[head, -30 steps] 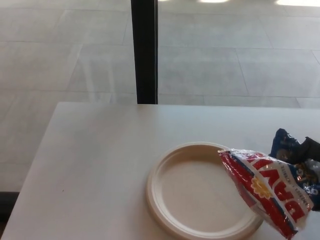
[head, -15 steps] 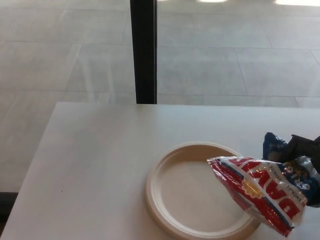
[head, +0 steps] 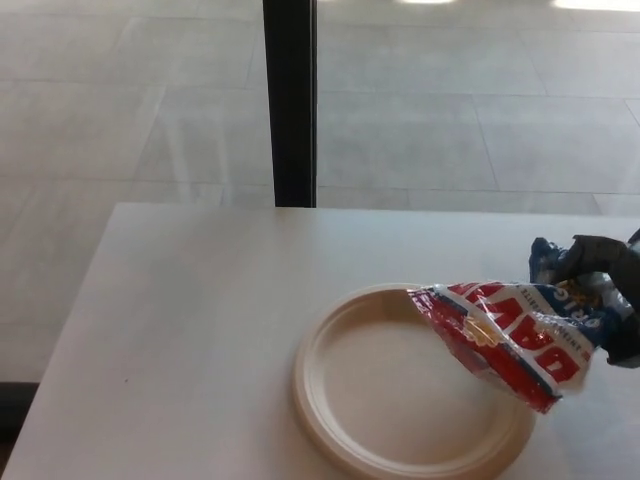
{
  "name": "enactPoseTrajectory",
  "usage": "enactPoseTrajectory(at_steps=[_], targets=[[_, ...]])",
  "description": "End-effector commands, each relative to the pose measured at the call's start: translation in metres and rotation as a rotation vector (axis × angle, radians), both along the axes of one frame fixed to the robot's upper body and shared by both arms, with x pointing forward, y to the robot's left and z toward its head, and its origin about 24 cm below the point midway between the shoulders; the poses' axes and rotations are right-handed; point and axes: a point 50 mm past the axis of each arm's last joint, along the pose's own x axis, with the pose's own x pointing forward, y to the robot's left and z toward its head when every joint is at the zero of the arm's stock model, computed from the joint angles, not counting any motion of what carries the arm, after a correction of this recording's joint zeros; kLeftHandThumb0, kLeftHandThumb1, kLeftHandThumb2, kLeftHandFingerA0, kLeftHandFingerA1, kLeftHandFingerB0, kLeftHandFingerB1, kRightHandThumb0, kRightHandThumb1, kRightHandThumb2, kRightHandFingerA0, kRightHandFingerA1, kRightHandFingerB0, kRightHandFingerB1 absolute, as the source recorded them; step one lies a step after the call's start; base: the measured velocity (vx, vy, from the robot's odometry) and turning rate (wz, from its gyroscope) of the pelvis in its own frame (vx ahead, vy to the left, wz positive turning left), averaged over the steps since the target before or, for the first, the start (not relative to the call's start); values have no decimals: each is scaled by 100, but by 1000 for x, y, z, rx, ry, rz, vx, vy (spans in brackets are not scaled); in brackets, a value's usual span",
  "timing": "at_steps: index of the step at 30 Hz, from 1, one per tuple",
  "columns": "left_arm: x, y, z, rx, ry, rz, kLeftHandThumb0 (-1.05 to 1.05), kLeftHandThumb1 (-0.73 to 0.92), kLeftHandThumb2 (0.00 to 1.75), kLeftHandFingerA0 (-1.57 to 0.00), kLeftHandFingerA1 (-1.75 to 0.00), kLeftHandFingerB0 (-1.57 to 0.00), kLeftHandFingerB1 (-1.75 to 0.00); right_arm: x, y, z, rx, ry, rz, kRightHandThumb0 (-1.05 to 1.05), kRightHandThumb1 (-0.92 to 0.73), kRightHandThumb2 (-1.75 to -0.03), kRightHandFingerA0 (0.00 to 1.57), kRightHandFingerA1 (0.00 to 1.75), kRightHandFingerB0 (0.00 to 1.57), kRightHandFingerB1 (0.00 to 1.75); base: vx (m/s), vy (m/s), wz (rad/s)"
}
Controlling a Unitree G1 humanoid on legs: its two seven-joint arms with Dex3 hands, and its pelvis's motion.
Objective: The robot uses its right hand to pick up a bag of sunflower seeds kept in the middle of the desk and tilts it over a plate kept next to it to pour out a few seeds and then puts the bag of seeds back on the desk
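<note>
A red, white and blue bag of sunflower seeds (head: pixel 510 335) hangs tipped on its side over the right part of a round, cream-coloured plate (head: pixel 345 400), its crumpled blue end gripped at three o'clock and its red end pointing toward nine o'clock above the dish. The shallow plate, bare inside, lies flat at the desk's five o'clock area.

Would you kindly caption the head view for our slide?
Right hand tilts the sunflower seed bag over an empty plate on the white desk.
</note>
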Motion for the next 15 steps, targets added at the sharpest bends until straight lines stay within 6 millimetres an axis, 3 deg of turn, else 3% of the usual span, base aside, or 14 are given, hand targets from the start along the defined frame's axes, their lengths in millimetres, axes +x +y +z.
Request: enactPoseTrajectory(at_steps=[1, 2, 4, 5, 6, 8, 10, 11, 12, 13, 14, 15], targets=[[-1, 9, 7, 50, 23, -31, -75, 70, 61, -37, -51, -40, -36, 3, -2, 15, -89, -42, -58, -23, -47, -105, 95, 175, 92, 122, 0, 0, 0], [-1, 9, 7, 51, 29, -32, -75, 70, 61, -37, -51, -40, -36, 3, -1, 16, -97, -50, -55, -23, -47, -105, 95, 175, 92, 122, 0, 0, 0], [-1, 9, 7, 42, 16, -9, -74, 69, 61, -37, -53, -41, -38, 2, 2, 16, -139, -81, -38, -21, -45, -98, 92, 175, 80, 144, 0, 0, 0], [3, 11, 9, 46, 10, -12, -74, 69, 61, -37, -53, -41, -38, 2, 2, 18, -137, -87, -42, -21, -45, -98, 92, 175, 80, 144, 0, 0, 0], [2, 11, 9, 42, 7, -12, -72, 70, 61, -37, -54, -39, -37, 2, 4, 18, -150, -112, -33, -20, -41, -101, 89, 175, 66, 167, 0, 0, 0], [2, 11, 9, 36, -11, 4, -77, 57, 70, -38, -56, -36, -42, 2, 8, 22, -177, -174, -21, -21, -47, -102, 90, 175, 68, 165, 0, 0, 0], [3, 11, 9, 33, -23, 12, -77, 56, 70, -37, -57, -36, -43, 1, 12, 25, -177, -225, -7, -21, -47, -104, 89, 175, 66, 167, 0, 0, 0], [3, 11, 9, 39, -16, 1, -73, 67, 61, -40, -55, -40, -38, 0, 14, 27, -174, -242, -4, -21, -48, -102, 89, 175, 64, 167, 0, 0, 0], [4, 12, 10, 40, -8, -10, -73, 68, 61, -39, -54, -39, -37, 1, 14, 27, -175, -248, -5, -22, -50, -95, 88, 175, 72, 146, 0, 0, 0], [4, 12, 10, 38, -14, -7, -77, 58, 71, -37, -56, -35, -41, 1, 16, 29, -181, -252, -3, -24, -54, -84, 91, 175, 82, 93, 0, 0, 0], [5, 12, 10, 40, -15, -6, -78, 58, 71, -37, -56, -35, -42, 1, 17, 30, -189, -256, 4, -27, -56, -73, 90, 175, 85, 76, 0, 0, 0], [5, 13, 10, 42, -15, -4, -78, 58, 71, -37, -56, -35, -42, 1, 19, 33, -202, -263, 13, -27, -56, -73, 90, 175, 85, 76, 0, 0, 0]])
